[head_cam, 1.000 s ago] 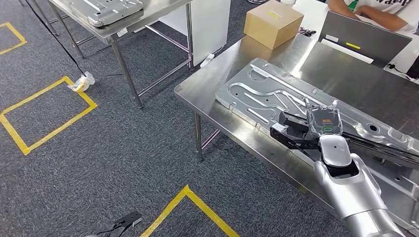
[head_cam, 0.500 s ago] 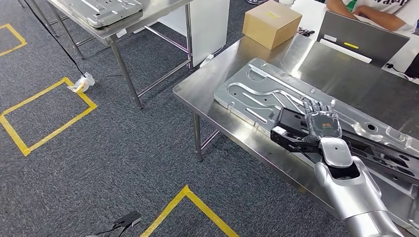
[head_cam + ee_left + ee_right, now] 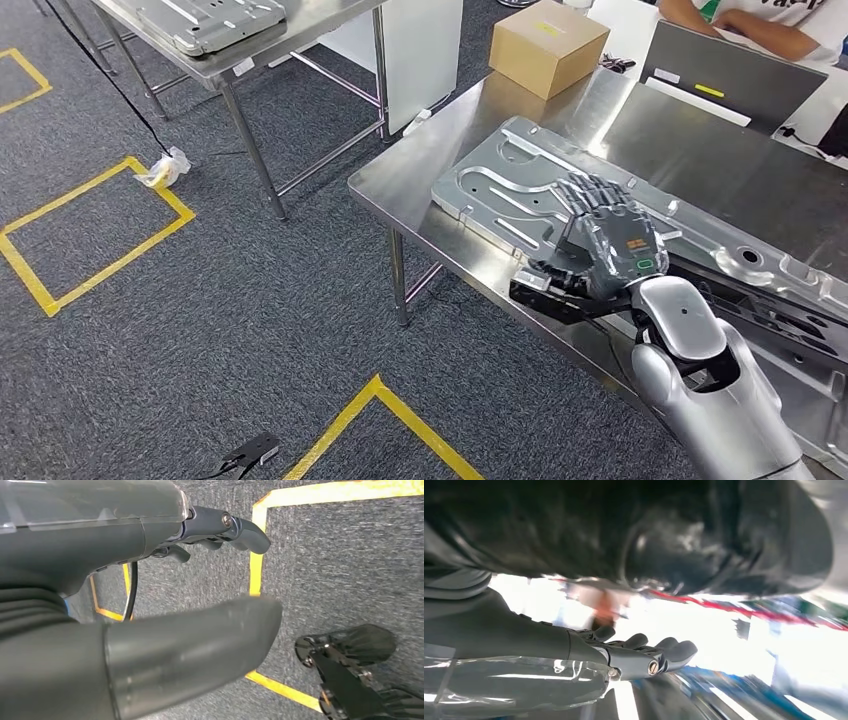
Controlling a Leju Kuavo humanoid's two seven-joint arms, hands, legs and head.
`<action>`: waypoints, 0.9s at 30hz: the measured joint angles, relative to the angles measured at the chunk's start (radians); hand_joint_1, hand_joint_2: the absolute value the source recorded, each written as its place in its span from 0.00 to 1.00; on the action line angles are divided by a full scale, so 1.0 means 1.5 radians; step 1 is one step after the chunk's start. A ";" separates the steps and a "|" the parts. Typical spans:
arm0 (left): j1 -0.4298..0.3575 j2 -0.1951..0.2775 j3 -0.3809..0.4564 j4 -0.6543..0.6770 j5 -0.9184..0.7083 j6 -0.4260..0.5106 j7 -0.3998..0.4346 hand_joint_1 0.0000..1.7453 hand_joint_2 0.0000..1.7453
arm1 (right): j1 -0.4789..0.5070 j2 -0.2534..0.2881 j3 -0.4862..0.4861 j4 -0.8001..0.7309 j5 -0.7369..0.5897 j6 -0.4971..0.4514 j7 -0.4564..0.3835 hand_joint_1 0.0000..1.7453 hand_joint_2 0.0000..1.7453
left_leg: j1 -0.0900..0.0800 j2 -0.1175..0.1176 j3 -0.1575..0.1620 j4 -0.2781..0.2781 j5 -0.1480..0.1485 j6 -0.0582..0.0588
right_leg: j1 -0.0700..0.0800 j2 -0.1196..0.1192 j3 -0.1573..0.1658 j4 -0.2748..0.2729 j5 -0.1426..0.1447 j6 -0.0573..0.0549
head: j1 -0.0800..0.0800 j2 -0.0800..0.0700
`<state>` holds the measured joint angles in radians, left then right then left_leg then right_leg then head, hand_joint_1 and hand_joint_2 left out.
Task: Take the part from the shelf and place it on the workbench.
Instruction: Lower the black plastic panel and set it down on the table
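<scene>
The part is a long black bar lying on the steel workbench, its near end back from the table's front edge. It runs off to the right across a big stamped silver panel. My right hand hovers flat over the bar's near end with its fingers stretched out straight, gripping nothing that I can see. Whether the palm touches the bar is hidden. My left hand hangs over the carpet floor, thumb and fingers apart and empty.
A cardboard box stands at the workbench's far corner, with a grey laptop and a seated person's arms behind it. A second steel table with a metal panel stands at the back left. Yellow tape marks the carpet.
My right hand's fingers have uncurled from the bar and spread flat. The bar still lies on the silver panel. The left hand has not moved.
</scene>
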<state>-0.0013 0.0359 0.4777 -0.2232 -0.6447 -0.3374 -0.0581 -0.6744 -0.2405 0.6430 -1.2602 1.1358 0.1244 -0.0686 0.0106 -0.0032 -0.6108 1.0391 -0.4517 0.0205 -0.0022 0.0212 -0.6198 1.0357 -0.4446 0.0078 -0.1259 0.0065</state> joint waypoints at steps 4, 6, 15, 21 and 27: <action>0.004 0.000 0.003 0.000 -0.005 -0.002 -0.005 0.00 0.00 | 0.001 -0.018 0.045 -0.132 -0.036 0.020 0.009 0.00 0.00 | 0.000 0.000 0.000 0.000 0.000 0.000 | 0.000 0.000 0.000 0.000 -0.001 0.000 | 0.000 0.000; 0.006 -0.001 0.005 0.000 -0.008 -0.002 -0.005 0.00 0.00 | 0.001 -0.026 0.059 -0.168 -0.042 0.022 0.011 0.00 0.00 | 0.000 0.000 0.000 0.000 0.000 0.000 | 0.000 0.000 0.000 0.000 -0.001 0.000 | 0.000 0.000; 0.008 -0.002 0.017 0.000 -0.022 -0.010 -0.017 0.00 0.00 | -0.004 -0.055 0.106 -0.303 -0.126 -0.001 -0.022 0.00 0.00 | 0.004 0.007 0.004 -0.016 0.016 0.015 | -0.003 -0.003 -0.010 0.030 -0.029 0.013 | 0.000 0.000; 0.011 -0.005 0.018 0.000 -0.036 -0.011 -0.026 0.00 0.00 | -0.010 -0.095 0.132 -0.376 -0.158 0.006 -0.022 0.00 0.00 | 0.008 0.013 -0.008 -0.010 0.022 0.014 | -0.017 -0.010 -0.031 0.141 -0.080 0.027 | 0.000 0.000; 0.012 -0.008 0.018 0.000 -0.043 -0.013 -0.035 0.00 0.00 | -0.021 -0.131 0.139 -0.406 -0.179 -0.006 -0.024 0.00 0.00 | 0.011 0.012 -0.018 -0.004 0.035 -0.016 | -0.011 -0.012 0.042 0.002 -0.033 0.013 | 0.000 0.000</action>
<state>0.0168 0.0232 0.5041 -0.2232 -0.7084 -0.3565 -0.1108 -0.7057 -0.4377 0.8522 -1.8689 0.8678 0.1150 -0.1046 0.0277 0.0144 -0.6384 1.0335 -0.3987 -0.0039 -0.0189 0.0024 -0.5568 1.0391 -0.4937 0.0276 -0.1257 0.0065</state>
